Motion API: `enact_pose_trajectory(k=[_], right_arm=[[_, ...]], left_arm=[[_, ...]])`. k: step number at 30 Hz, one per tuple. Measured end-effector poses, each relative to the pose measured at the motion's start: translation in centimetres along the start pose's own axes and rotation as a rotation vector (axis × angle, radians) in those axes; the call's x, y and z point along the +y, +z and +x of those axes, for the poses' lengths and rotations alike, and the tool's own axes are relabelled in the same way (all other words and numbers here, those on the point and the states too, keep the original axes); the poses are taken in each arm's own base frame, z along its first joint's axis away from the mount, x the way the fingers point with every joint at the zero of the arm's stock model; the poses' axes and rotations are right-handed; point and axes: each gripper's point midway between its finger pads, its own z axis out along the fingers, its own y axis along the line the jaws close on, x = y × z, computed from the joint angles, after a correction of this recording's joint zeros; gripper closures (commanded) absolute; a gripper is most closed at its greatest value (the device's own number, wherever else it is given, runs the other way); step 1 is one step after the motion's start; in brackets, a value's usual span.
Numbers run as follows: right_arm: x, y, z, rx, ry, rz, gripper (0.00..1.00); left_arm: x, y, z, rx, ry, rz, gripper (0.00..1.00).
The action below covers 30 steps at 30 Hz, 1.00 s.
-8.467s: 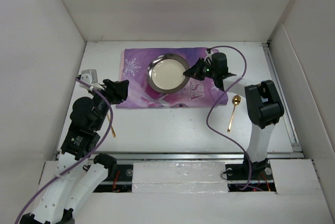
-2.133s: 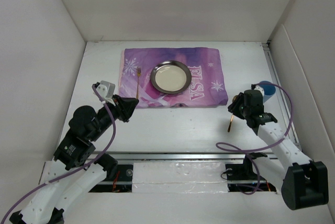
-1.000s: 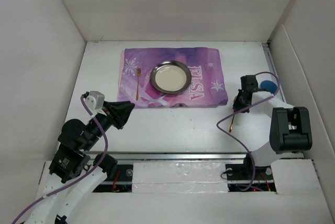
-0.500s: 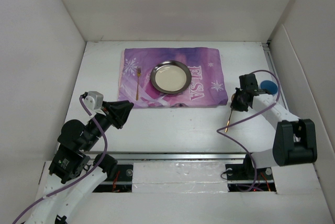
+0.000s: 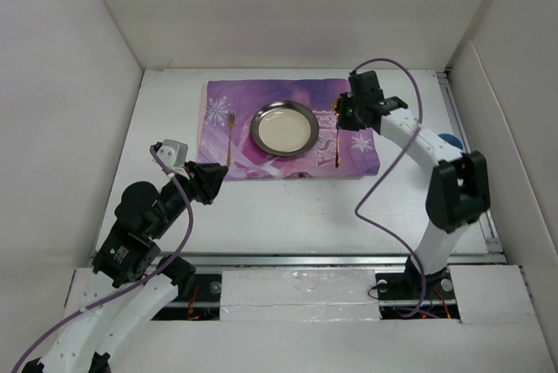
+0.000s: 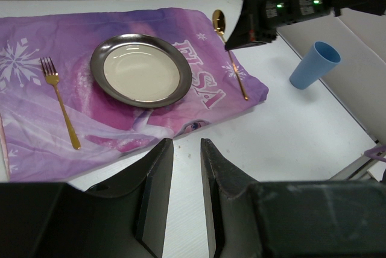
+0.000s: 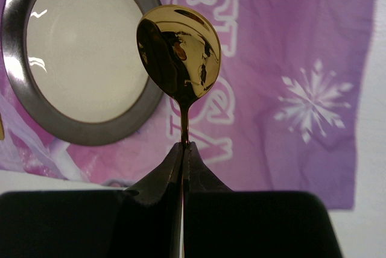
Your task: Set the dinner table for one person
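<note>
One dinner table [image 5: 261, 212]: large flat white matte top, spans near to far
Left gripper [image 6: 186, 142]: fingers slightly apart, nothing between them, above bare table just short of mat
Mat [image 6: 24, 110]: purple snowflake-print "ELSA" cloth, flat on table's far half
Fork [image 6: 60, 108]: gold, on mat, left of plate
Plate [image 6: 181, 77]: round steel, cream centre, mid-mat
Right gripper [image 7: 182, 148]: fingers pressed onto spoon handle
Spoon [image 7: 178, 50]: gold, over mat right of plate
Cup [image 6: 315, 65]: blue, upright on table, right of mat
</note>
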Motion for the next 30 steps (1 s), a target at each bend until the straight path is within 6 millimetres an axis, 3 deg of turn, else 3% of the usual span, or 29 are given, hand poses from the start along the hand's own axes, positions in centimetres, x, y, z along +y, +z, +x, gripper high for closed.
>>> enact_pose_trajectory(k=[6, 11, 23, 30], right_arm=[[1.2, 8.1, 0.5, 0.115, -0.041, -0.025, 1.00], [-0.2, 11.5, 1.3, 0.190, -0.037, -0.016, 1.00], [-3.2, 12.2, 0.5, 0.200, 0.019, -0.018, 1.00], [-3.5, 13.0, 1.5, 0.228, 0.025, -0.018, 1.00]], left_arm=[[0.5, 0.5, 0.3, 0.014, -0.001, -0.028, 0.77], [0.9, 1.0, 0.7, 0.033, -0.001, -0.049, 0.77], [1.4, 1.8, 1.5, 0.072, -0.002, -0.071, 0.77], [1.4, 1.9, 1.7, 0.077, -0.002, -0.073, 0.77]])
